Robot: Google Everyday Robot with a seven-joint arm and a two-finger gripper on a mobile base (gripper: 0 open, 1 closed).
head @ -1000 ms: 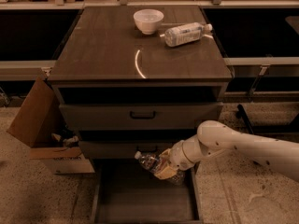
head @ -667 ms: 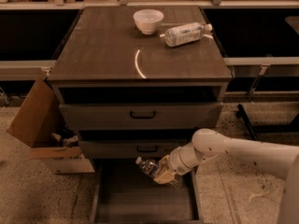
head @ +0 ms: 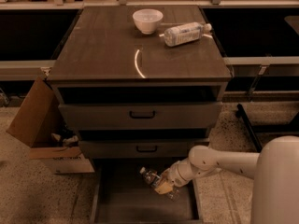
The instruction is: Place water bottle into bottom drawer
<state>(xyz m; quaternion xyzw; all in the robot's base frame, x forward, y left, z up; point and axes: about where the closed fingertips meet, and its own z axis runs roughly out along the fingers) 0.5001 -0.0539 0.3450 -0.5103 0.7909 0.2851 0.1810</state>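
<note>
Hanging low over the pulled-out bottom drawer point(head: 117, 204): jaws at the end of the white arm point(head: 224, 160), which reaches in from the right, just below the middle drawer point(head: 112, 149) front. Jaws pinch the water bottle point(head: 150, 176) around its middle. Bottle tilted, cap up-left, base down-right, sticking out on both sides of the jaws, over the drawer's right half. Can't tell if it touches the drawer floor. On the bench point(head: 107, 55): white bowl point(head: 147, 20), second bottle point(head: 184, 33) on its side near it. Cardboard box point(head: 37, 120) left of the bench.
</note>
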